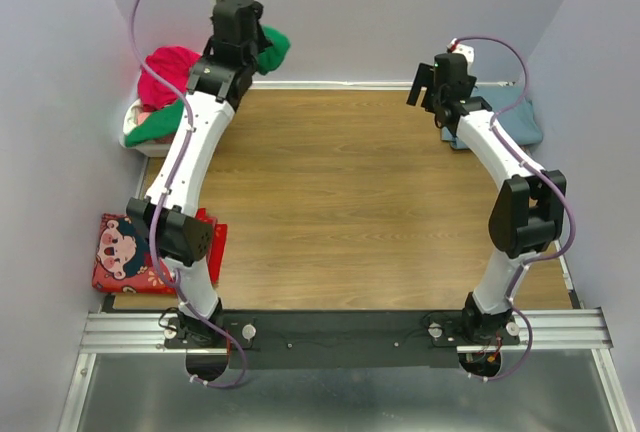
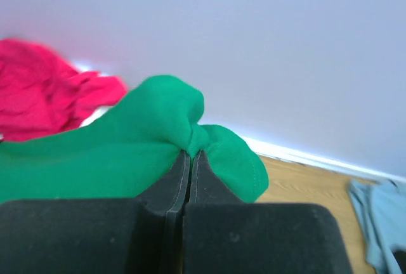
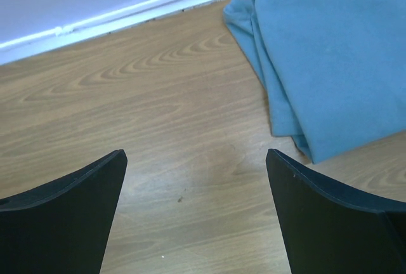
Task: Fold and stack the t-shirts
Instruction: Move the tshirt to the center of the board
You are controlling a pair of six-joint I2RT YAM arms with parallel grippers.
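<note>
Tightly, left end effector [image 2: 190, 155] pinches green t-shirt [image 2: 120, 150]; right end effector [image 3: 195, 155] gapes wide.

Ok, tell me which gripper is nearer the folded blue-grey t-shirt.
Right. The right gripper hangs open just beside the blue-grey t-shirt; the left gripper is across the table, shut on the green t-shirt.
</note>
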